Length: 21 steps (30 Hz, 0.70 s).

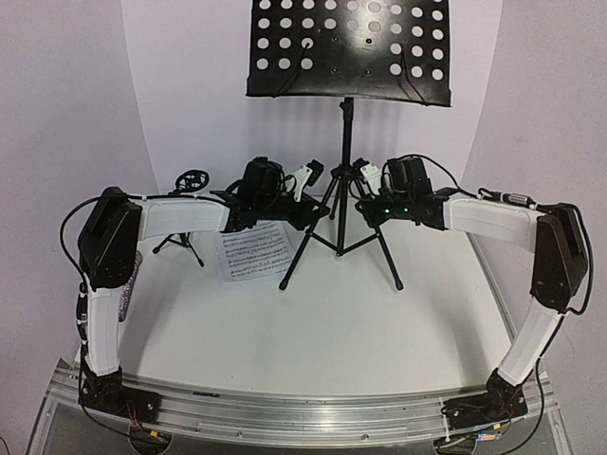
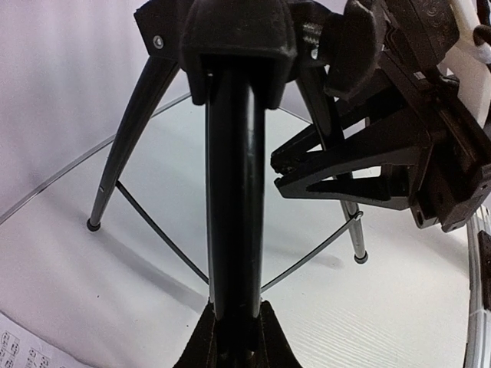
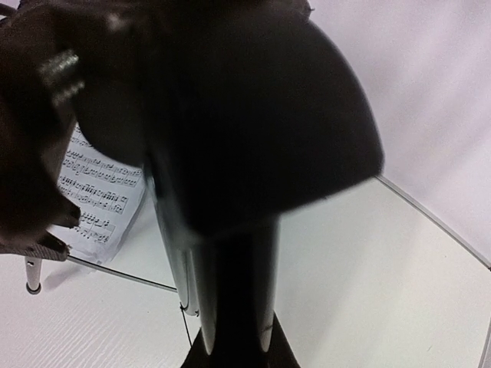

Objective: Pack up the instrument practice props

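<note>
The tall black music stand (image 1: 347,114) stands on its tripod at the table's back middle, its perforated desk (image 1: 347,47) up high. My left gripper (image 1: 316,212) is shut on the stand's left leg (image 2: 232,192), which runs up between my fingers (image 2: 201,345). My right gripper (image 1: 365,209) is shut on the right leg (image 3: 238,276). It also shows in the left wrist view (image 2: 368,165). White sheet-music pages (image 1: 254,251) lie flat by the left leg. The small black tripod mic stand (image 1: 185,232) stands at the back left. I do not clearly see the purple microphone.
The stand's other feet (image 2: 93,225) rest on the white tabletop, joined by thin brace rods (image 2: 157,238). A curved white backdrop (image 1: 85,95) closes off the back and sides. The metal rail (image 1: 303,412) with both arm bases runs along the near edge.
</note>
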Each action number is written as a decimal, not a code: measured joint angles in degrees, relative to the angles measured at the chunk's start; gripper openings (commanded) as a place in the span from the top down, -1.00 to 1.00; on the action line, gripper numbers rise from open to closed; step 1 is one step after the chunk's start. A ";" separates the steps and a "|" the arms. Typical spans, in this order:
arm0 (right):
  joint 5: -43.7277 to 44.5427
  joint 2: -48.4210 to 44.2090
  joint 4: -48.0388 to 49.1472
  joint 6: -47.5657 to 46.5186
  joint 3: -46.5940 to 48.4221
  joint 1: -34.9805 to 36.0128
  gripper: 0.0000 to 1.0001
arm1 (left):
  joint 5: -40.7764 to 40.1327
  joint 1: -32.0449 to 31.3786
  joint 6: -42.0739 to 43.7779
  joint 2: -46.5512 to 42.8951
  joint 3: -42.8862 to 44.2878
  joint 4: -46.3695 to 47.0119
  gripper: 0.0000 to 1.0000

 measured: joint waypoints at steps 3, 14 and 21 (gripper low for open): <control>0.00 0.02 0.00 -0.33 0.00 0.12 1.00 | -0.06 0.03 1.50 0.47 0.00 0.50 1.00; 0.20 1.03 3.66 -0.64 0.05 0.12 1.00 | -1.10 0.22 3.13 2.59 1.81 2.63 1.00; -0.03 1.49 7.95 0.67 -0.33 0.11 1.00 | -2.00 0.23 3.77 2.86 3.83 2.17 1.00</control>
